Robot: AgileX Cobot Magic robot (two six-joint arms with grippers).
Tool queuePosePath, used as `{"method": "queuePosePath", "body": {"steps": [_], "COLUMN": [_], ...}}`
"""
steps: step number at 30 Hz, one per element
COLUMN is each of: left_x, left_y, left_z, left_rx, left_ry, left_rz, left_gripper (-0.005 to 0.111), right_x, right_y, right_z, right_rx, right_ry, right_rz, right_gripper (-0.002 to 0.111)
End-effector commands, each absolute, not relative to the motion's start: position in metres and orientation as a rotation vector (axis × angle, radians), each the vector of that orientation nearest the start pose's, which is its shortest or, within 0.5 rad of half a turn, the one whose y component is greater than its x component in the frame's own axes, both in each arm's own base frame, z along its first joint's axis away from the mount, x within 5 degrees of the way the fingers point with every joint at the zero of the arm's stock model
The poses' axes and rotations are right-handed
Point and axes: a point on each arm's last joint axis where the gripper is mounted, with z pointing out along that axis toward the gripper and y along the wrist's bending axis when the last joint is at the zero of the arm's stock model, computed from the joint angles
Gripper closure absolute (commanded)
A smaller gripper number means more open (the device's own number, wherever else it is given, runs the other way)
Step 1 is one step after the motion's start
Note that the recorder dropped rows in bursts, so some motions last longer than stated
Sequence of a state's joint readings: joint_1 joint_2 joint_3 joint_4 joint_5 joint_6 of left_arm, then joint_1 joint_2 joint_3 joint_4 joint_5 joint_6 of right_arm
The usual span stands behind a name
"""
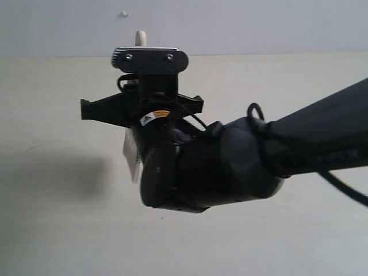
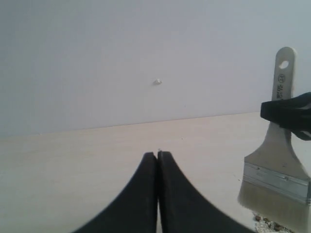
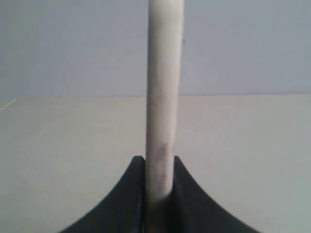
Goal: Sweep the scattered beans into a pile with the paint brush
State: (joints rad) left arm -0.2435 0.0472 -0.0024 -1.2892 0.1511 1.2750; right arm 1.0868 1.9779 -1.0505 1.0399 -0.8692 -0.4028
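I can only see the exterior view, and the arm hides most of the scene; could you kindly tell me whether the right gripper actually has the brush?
Observer: Yes. The right wrist view shows the right gripper shut on the handle of the paint brush.
Operator: Thank you. Which way is it pointing?
Observer: In the left wrist view it stands upright, bristles down, with a few beans at their lower edge.
Operator: And the left gripper, please?
Observer: The left gripper is shut with nothing in it, well apart from the brush.
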Motion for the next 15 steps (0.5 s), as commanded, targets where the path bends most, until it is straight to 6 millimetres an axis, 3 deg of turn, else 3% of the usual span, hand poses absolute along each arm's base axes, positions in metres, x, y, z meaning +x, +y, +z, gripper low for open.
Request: {"method": "queuePosePath", "body": {"steps": [1, 8, 15], "left_x": [0.054, 0.054, 0.054], "left_y": [-0.027, -0.027, -0.027], "left_z": [0.207, 0.207, 0.207], "left_rx": [0.292, 0.292, 0.292], "left_ry": [1.549, 1.549, 1.549], "left_rz": [-0.322, -0.322, -0.322], "left_gripper": [0.107, 0.107, 0.107], "right_x": [0.234, 0.245, 0.246], "right_y": [0.351, 0.370, 0.363], "right_z": [0.180, 0.156, 0.144], "right_rx": [-0.121, -0.055, -0.021], "right_ry": [1.762, 1.829, 1.882], "right_rz": [0.386, 0.317, 0.207], "right_gripper": [0.108, 0.108, 0.108]}}
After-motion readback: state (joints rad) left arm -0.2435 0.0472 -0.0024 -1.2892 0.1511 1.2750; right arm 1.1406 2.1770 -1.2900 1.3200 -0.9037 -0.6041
